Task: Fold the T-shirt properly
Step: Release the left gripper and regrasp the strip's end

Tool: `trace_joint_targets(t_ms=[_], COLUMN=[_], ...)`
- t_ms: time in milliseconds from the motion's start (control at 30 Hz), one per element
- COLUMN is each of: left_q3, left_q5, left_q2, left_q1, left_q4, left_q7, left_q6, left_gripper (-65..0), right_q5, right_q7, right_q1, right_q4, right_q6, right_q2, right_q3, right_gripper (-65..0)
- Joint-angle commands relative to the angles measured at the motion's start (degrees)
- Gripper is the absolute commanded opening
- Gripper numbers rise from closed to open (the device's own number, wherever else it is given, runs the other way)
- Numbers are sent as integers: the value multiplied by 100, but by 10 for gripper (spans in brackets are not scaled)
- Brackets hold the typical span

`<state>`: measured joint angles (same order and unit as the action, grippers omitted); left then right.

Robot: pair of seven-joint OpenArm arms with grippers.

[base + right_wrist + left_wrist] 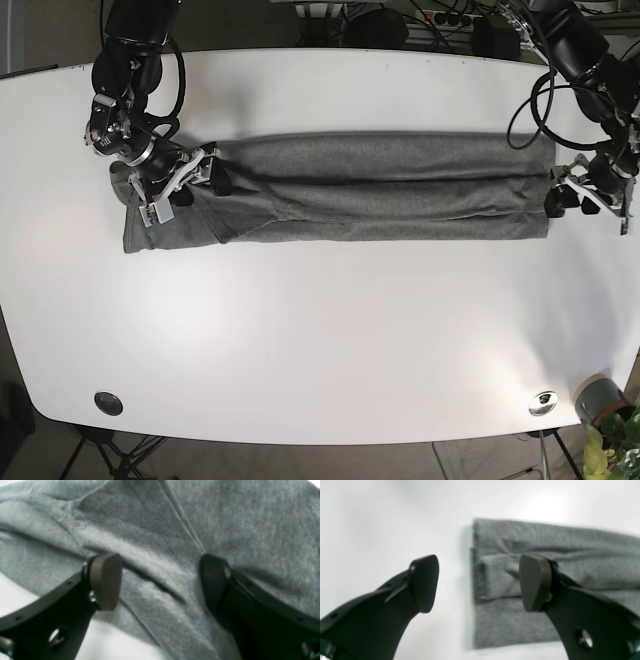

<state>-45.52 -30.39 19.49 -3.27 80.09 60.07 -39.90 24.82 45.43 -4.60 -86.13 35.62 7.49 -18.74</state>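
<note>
The grey T-shirt (350,187) lay folded lengthwise into a long band across the far half of the white table (320,330). The right gripper (160,580) stood with fingers spread over the left end. The left gripper (478,582), fingers released, straddled the right edge.

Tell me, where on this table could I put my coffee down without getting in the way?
The wide white stretch of table below the T-shirt is bare, down to the round fittings near the front edge. A narrower bare strip runs above the shirt. The shirt's two ends are crowded: the right gripper sits over one, the left gripper beside the other.
</note>
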Motion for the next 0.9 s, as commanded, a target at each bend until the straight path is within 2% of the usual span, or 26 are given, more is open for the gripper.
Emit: trace_joint_targets(t_ms=[0,167,300,433,867], left_q3=[-130,-130,-68,187,275], left_q5=[-306,-798,-1018,-1036,-1000], left_q2=[254,517,526,500,324], left_q1=[-38,129,226,243,190], left_q4=[-128,-849,-1025,-1051,-1631], left_q7=[-25,-16,-16,-25,-34], left_q6=[-10,-10,-10,-10,-10], left_gripper=[-176,-176,-176,-176,-178], right_q5=[19,19,19,19,46], right_q7=[24,24,24,24,24], right_q1=[51,51,60,60,51], right_q4=[-51,-51,-51,-51,-51], right_q6=[3,12,12,12,12], right_q2=[56,38,38,38,38], right_q3=[-11,-11,-11,-20,-47], right_gripper=[-176,-176,-176,-176,-176])
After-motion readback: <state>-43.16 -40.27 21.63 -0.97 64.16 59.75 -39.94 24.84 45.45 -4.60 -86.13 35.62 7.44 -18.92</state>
